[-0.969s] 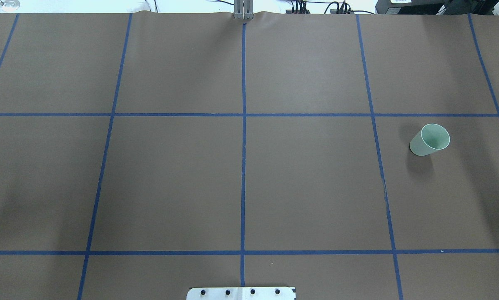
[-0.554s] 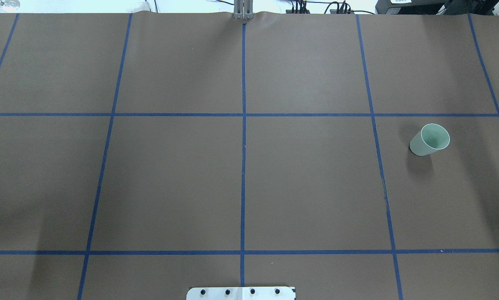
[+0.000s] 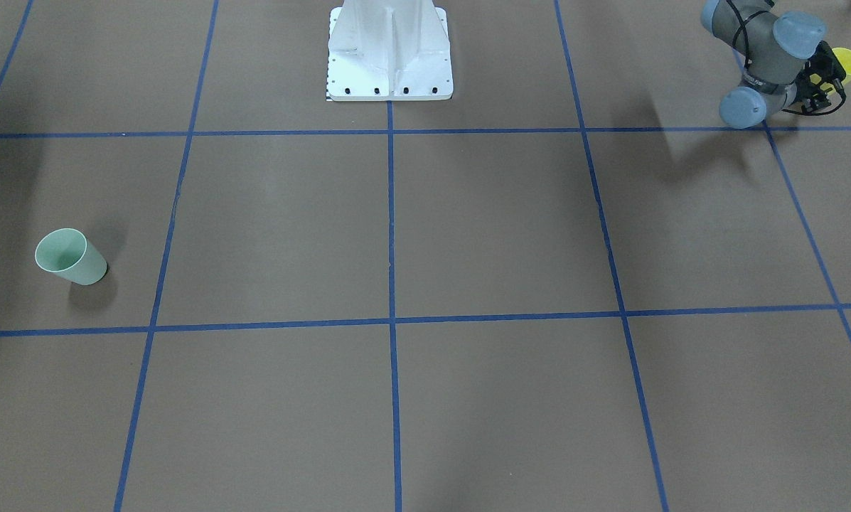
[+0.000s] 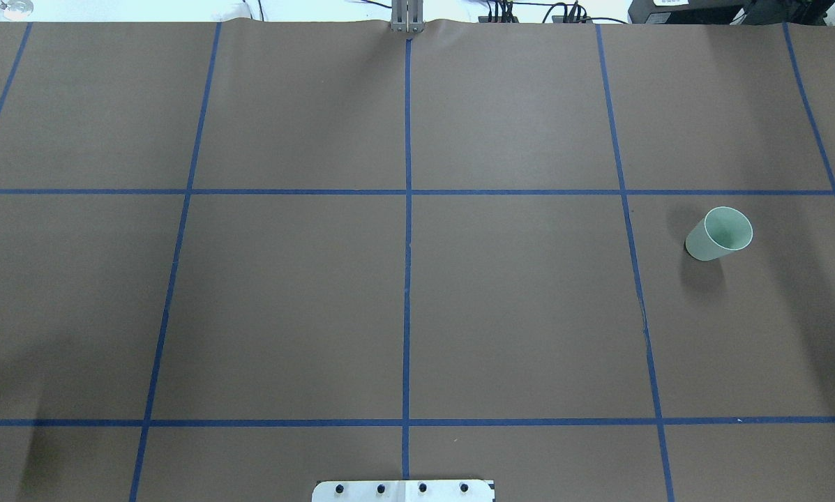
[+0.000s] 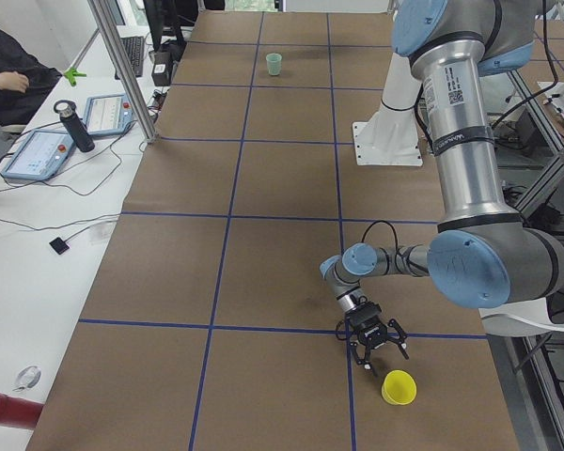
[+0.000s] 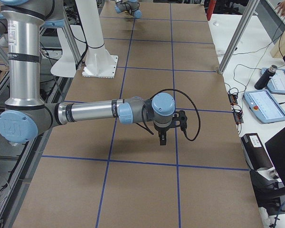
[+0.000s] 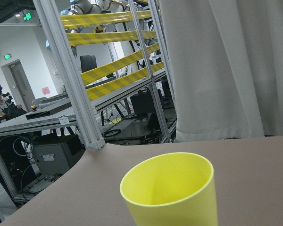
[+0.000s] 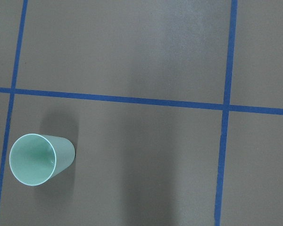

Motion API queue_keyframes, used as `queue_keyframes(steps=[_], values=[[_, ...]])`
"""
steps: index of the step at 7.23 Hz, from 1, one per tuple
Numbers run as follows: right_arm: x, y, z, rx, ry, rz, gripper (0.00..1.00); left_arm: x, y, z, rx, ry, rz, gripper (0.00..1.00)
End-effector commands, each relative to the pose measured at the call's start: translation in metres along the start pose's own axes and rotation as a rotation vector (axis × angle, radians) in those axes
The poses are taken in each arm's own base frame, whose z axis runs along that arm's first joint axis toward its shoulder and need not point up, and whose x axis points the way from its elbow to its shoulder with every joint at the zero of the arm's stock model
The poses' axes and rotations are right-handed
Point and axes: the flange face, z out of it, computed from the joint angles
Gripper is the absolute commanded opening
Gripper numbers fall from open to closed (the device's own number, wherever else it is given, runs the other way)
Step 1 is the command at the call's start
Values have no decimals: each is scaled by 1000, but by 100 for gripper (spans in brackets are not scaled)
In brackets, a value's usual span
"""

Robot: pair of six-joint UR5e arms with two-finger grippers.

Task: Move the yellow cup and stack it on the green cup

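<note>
Yellow cup (image 5: 399, 387) stands upright at the left end of the brown table (image 4: 515, 300), just beside the left gripper (image 5: 380, 355), whose jaws are spread (clear of the cup). Green cup (image 4: 719, 234) stands upright far off on the robot's right. The right gripper (image 6: 162, 140) hovers mid-table, and its jaws stand open.

1. Yellow cup (image 7: 172, 188): smooth plastic, faintly glossy.
2. Green cup (image 4: 718, 234): smooth plastic, duller sheen.
3. Table cover (image 4: 284, 300): matt brown paper, with blue tape lines (image 4: 407, 279).
4. Left arm (image 5: 465, 160): brushed metal tube, grey-blue plastic joint caps (image 5: 470, 270).
</note>
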Motion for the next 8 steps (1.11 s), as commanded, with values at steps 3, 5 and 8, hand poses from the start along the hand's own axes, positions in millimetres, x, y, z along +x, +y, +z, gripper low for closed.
queue_keyframes(steps=[3, 5, 8], values=[[0, 0, 0, -1, 0, 2, 100, 6, -4, 23, 54, -27, -24, 100], [0, 0, 0, -1, 0, 2, 100, 8, -6, 29, 68, -29, -20, 100], [0, 0, 0, -1, 0, 2, 100, 13, -2, 39, 91, -37, -24, 100]])
